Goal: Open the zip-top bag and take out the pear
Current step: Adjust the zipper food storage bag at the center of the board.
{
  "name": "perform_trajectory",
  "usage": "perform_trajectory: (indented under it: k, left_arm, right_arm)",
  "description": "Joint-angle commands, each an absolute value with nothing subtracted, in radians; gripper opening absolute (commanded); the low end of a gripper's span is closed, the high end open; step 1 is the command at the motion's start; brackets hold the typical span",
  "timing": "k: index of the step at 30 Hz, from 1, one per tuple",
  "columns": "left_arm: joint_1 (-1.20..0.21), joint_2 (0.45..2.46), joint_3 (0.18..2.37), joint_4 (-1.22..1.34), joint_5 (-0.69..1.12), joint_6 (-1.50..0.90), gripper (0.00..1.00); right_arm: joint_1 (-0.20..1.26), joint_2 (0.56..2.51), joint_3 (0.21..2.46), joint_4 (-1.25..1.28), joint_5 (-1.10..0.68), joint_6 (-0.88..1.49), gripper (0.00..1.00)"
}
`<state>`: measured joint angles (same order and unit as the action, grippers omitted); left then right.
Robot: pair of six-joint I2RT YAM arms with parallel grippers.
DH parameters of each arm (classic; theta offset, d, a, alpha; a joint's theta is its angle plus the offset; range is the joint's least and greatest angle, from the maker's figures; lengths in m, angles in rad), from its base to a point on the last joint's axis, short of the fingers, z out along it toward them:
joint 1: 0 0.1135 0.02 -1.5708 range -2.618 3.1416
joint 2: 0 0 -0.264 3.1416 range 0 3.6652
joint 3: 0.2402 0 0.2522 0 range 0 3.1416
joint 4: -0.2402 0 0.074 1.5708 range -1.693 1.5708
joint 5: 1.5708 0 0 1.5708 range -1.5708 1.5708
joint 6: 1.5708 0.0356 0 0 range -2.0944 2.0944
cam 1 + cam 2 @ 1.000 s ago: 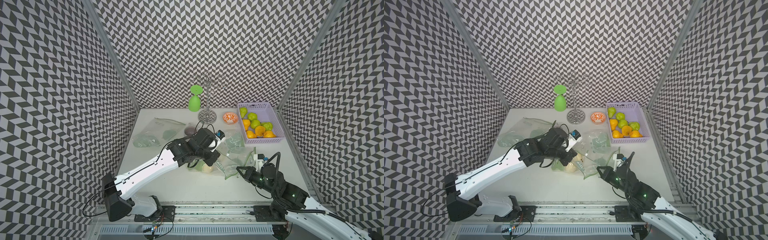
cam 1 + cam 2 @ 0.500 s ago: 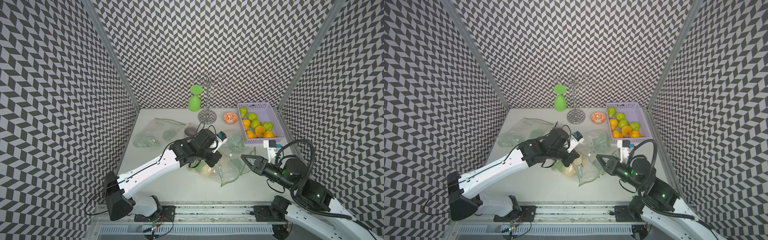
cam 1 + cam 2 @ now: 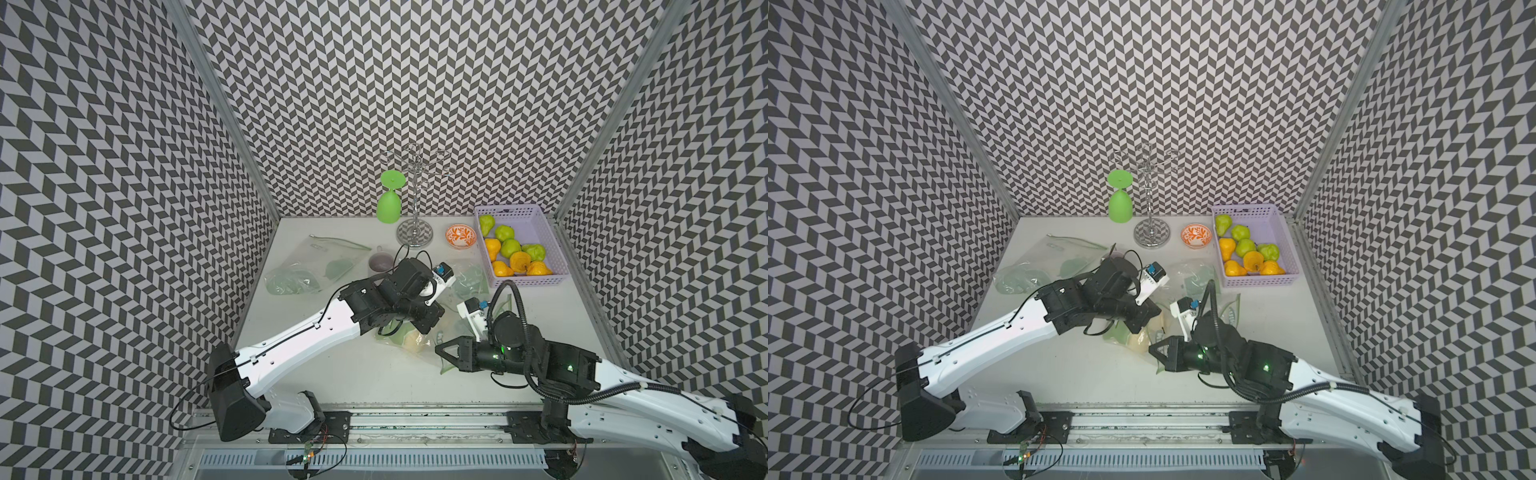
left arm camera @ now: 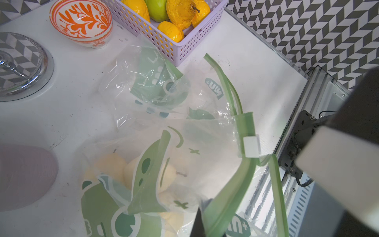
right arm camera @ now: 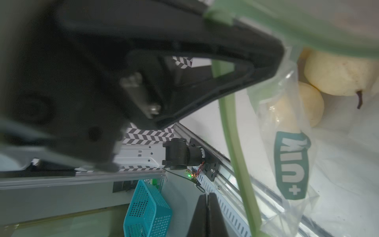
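The zip-top bag (image 4: 205, 133) is thin, soft film, so I expect it to crumple and slide rather than keep a shape. Its only stiff part is the green zip strip (image 4: 244, 123) along the mouth, and that is where to take hold. The plain plastic looks slick, and a pinch there would likely slip. The weight is all in the pears (image 5: 338, 76), which sag the bag onto the table (image 3: 353, 374) and should anchor it while a lip is pulled. The pear looks firm and round, so I judge it best taken across its belly, not by the thin stem.

My left gripper (image 3: 428, 326) is clamped tight on the zip strip and holds that edge up. My right gripper (image 5: 207, 213) has its fingers pressed together with nothing I can see between them. The other green lip runs just beside it, not in it.

The bag lies in the middle of the table between my two grippers, to the near left of the lilac basket (image 3: 528, 280). It is clear with green printing, and a white slider (image 4: 251, 146) sits on the strip. Beside the slider the two lips stand apart. The pear is pale yellow with a dark stem, and more than one is bunched deep in the bag, away from the mouth.
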<state>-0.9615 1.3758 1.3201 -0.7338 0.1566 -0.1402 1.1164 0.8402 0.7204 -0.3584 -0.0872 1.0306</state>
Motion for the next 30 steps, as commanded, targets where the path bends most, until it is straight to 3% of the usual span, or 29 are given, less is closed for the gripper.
perform_trajectory:
  k: [1,10,18,23,30]
  left_arm:
    - [-0.964,1.342,1.312,-0.706,0.185,-0.150,0.00]
    - [-0.965,1.313,1.304,-0.721,0.204,-0.156,0.00]
    - [-0.986,1.305,1.313,-0.672,0.280,-0.199,0.00]
    - [-1.019,1.314,1.332,-0.609,0.336,-0.232,0.00]
    - [-1.020,1.378,1.369,-0.548,0.383,-0.216,0.00]
  right_arm:
    - [1.119,0.848,0.702,-0.308,0.043,1.067,0.00]
    - [1.112,0.813,0.670,-0.282,0.210,1.062,0.00]
    - [0.960,0.939,0.577,-0.051,0.111,1.047,0.00]
    - [0.813,1.052,0.515,0.114,-0.182,1.010,0.00]
    - [0.799,1.185,0.516,0.091,-0.443,0.864,0.06]
